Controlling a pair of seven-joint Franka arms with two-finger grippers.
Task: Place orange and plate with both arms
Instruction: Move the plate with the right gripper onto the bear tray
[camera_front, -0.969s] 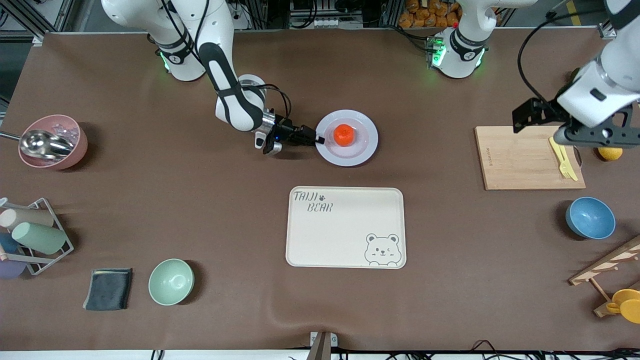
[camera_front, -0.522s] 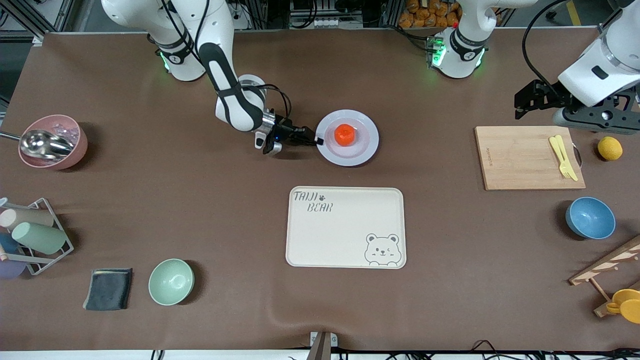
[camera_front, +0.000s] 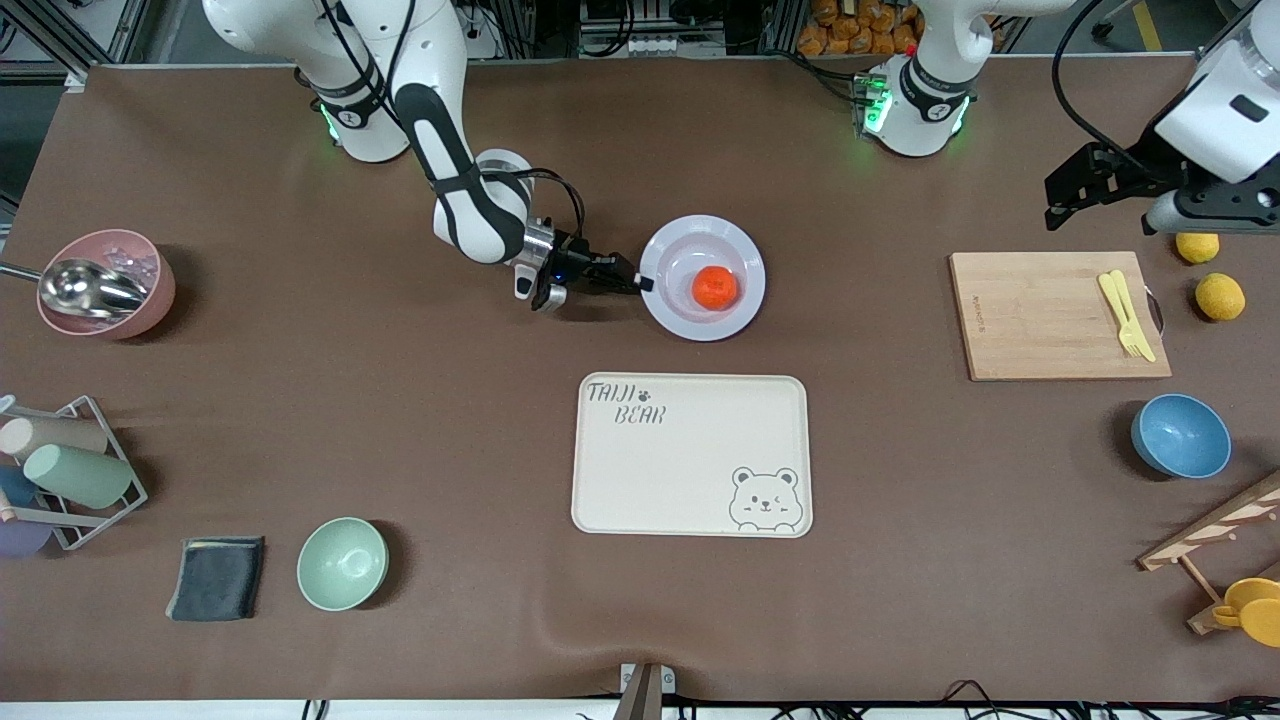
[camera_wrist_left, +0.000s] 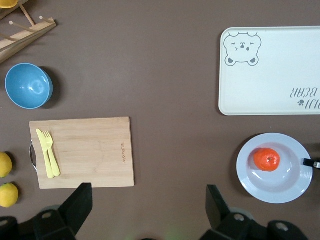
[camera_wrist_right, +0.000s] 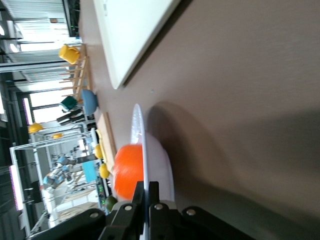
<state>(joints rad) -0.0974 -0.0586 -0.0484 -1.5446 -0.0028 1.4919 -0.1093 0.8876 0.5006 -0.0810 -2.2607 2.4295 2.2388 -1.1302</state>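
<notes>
The plate (camera_front: 702, 278) is seen just above the centre of the front view, with the orange (camera_front: 715, 287) resting in its shallow well, and the cream bear tray (camera_front: 691, 455) lies directly below it in that frame, nearer to the front camera. The right gripper (camera_front: 641, 284) is clamped on the plate's rim at the edge facing the right arm's end of the table; in the right wrist view the rim is seen pinched between the fingers (camera_wrist_right: 154, 192), and the plate appears tipped up at that edge. The coming move is judged to turn on the tray lying straight toward the front camera from the held plate. The left gripper (camera_front: 1110, 190) hangs with jaws apart at the upper right of the front view, over bare table above the cutting board (camera_front: 1058, 316), well apart from the plate. The orange's underside is hidden by the plate rim in the right wrist view.
</notes>
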